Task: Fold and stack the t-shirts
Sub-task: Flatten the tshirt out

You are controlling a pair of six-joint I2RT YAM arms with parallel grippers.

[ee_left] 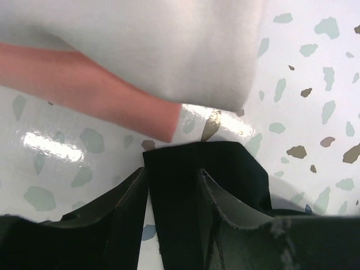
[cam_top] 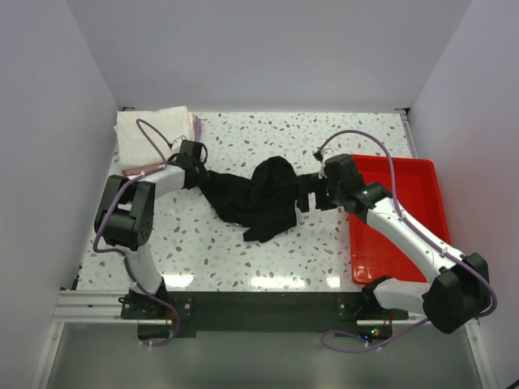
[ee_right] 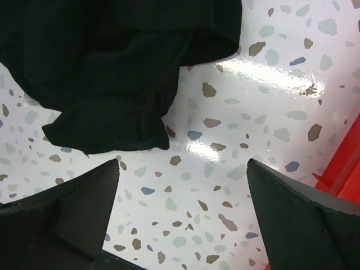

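1 black shirt (cam_top: 268, 196), corner between left jaws.

One black t-shirt (cam_top: 259, 198), one folded stack (cam_top: 154, 130), one red tray (cam_top: 422, 182)

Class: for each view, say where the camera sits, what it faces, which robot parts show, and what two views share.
Top external: overhead behind the bases, looking down at table; both arms.
Left wrist: on left arm, facing black t-shirt between its jaws.
Right wrist: on right arm, facing table; open jaws.
Shared: black t-shirt.
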